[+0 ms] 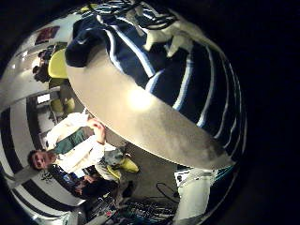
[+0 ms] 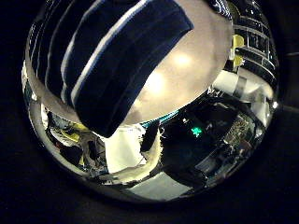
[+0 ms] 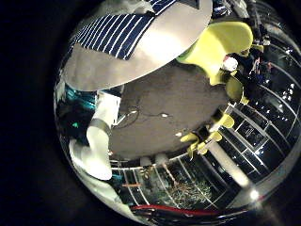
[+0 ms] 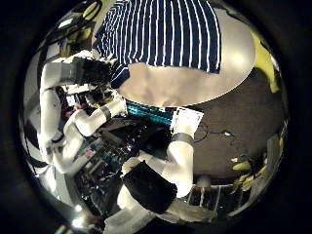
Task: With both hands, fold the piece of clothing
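Lab/office, yellow chairs [image 3: 218, 42], round table [image 3: 179, 36]

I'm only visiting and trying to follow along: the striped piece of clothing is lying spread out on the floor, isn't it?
Not on the floor. The striped piece of clothing lies spread out on the table. The right thumb side palm view shows it on the tabletop.

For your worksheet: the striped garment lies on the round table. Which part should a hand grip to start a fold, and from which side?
Probably a free edge of the striped garment near the table rim, approached from outside the table: the cloth lies flat, so only its border offers something to pinch.
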### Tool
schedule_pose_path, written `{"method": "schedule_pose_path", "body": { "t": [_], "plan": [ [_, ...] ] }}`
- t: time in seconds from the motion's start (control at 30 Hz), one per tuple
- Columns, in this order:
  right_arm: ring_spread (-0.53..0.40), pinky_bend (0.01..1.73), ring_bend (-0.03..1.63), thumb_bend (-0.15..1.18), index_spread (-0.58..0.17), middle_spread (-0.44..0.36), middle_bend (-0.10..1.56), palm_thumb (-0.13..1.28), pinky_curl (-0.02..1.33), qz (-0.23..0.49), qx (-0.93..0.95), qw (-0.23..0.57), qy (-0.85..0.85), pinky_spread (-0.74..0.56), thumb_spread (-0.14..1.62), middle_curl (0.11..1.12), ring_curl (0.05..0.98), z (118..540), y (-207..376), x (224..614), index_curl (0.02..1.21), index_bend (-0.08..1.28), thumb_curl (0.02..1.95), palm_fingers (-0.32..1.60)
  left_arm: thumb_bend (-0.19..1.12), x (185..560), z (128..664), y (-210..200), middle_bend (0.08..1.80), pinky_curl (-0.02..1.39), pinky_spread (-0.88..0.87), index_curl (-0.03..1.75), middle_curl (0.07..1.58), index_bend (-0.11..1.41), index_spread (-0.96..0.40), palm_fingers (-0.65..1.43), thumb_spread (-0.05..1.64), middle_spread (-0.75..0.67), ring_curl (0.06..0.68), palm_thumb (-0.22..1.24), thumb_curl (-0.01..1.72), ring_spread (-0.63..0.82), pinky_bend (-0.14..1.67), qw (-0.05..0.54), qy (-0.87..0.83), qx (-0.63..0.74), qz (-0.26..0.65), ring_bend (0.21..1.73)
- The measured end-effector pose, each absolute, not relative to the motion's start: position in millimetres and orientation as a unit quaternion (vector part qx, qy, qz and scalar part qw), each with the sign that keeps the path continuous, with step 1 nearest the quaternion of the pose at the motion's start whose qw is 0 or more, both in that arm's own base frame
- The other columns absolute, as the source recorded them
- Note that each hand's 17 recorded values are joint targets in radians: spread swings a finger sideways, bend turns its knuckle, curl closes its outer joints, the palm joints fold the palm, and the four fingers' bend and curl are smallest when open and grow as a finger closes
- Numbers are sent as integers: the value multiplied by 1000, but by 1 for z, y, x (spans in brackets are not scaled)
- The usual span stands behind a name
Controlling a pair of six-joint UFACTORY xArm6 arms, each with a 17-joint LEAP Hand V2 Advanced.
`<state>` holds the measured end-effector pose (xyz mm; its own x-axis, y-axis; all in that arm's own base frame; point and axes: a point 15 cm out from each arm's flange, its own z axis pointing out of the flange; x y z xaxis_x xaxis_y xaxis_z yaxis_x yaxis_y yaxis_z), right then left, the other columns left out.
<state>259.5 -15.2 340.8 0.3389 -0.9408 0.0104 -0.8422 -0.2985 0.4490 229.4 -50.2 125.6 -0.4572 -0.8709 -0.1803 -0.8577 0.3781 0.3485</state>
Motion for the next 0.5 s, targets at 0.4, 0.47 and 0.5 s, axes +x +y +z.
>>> {"method": "schedule_pose_path", "body": {
  "t": [0.4, 0.47, 0.5],
  "plan": [
    [187, 606, 586, -9, -271, 90, 263, 200, 197, -131, 792, 195, -564, 360, 1344, 364, 228, 345, -16, 249, 283, 160, 190, 197, 49, 256, 147, -54, 703, 377, -237, 323, 605, 197, -102, 841, 1019, -177, 284, 542, 361, -281, 650, -20, -822, 551, -143, 1011],
    [188, 602, 592, -5, -264, 94, 266, 209, 198, -131, 788, 196, -568, 360, 1353, 363, 229, 345, -16, 248, 282, 158, 192, 204, 53, 261, 155, -53, 731, 438, -366, 339, 660, 190, -149, 897, 1044, -242, 320, 597, 371, -361, 805, -28, -821, 555, -132, 1047],
    [189, 604, 591, -5, -263, 95, 268, 212, 198, -131, 788, 197, -569, 361, 1356, 364, 229, 344, -16, 248, 281, 157, 192, 206, 56, 264, 159, -52, 742, 458, -414, 348, 681, 192, -173, 906, 1058, -271, 331, 623, 374, -396, 858, -30, -820, 556, -129, 1057]
  ]
}}
